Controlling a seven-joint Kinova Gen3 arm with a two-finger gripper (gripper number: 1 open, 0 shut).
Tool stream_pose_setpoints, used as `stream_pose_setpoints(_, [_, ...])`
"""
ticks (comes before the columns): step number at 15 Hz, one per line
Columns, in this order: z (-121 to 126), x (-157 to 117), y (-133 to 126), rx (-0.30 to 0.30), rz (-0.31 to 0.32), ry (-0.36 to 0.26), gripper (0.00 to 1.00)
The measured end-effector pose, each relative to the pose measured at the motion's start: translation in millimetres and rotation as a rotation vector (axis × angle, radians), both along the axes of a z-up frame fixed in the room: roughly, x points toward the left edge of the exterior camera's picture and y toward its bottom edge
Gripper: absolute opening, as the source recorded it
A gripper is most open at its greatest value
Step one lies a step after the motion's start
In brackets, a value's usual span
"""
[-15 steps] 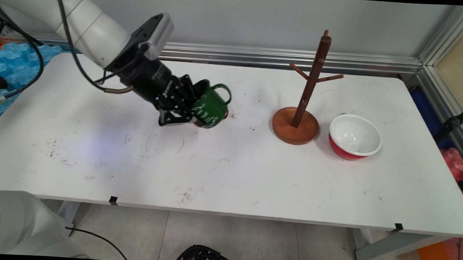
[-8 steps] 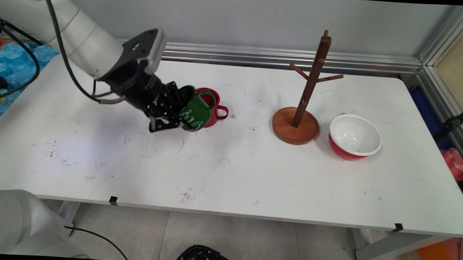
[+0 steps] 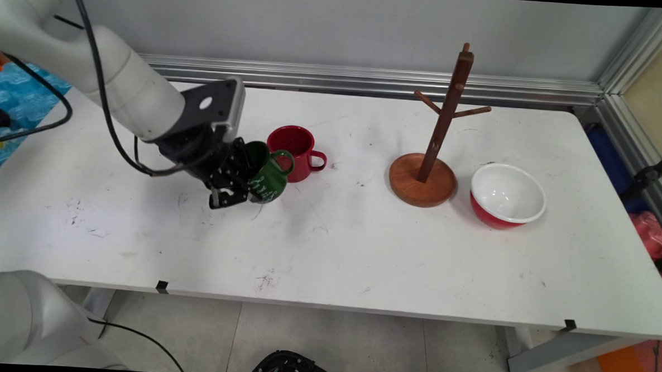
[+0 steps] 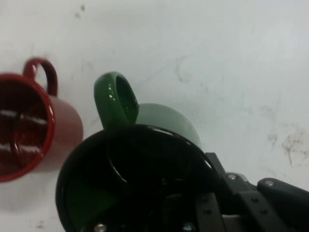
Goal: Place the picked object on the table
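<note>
A: What's different from a second ago?

B: The gripper [image 3: 240, 189] has carried the green mug [image 3: 267, 175] left and toward the near side of the table [image 3: 362, 249], and lower. A second ago the mug hung tilted in front of the red mug [image 3: 294, 159], covering most of it; now the red mug stands mostly in sight, upright, handle to the right.

A: Is the green mug down yet?

B: Hard to say. It's tilted, mouth toward the arm, handle pointing at the red mug. In the main view its base looks very close to the table, but I can't tell if it touches.

A: And the fingers?

B: Clenched on the mug's rim, one inside the mouth, one outside.

A: Anything else moved?

B: No. The wooden mug stand [image 3: 430, 157] and the red bowl [image 3: 506, 196] sit well to the right, as before
</note>
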State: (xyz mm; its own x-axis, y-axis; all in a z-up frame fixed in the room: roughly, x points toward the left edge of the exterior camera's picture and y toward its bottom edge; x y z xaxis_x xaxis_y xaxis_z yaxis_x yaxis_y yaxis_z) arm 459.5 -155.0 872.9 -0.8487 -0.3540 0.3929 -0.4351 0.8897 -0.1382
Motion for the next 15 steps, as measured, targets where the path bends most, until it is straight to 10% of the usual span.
stream_pose_setpoints(15, [-46, -50, -4, 0.074, 0.014, -0.190, 0.00])
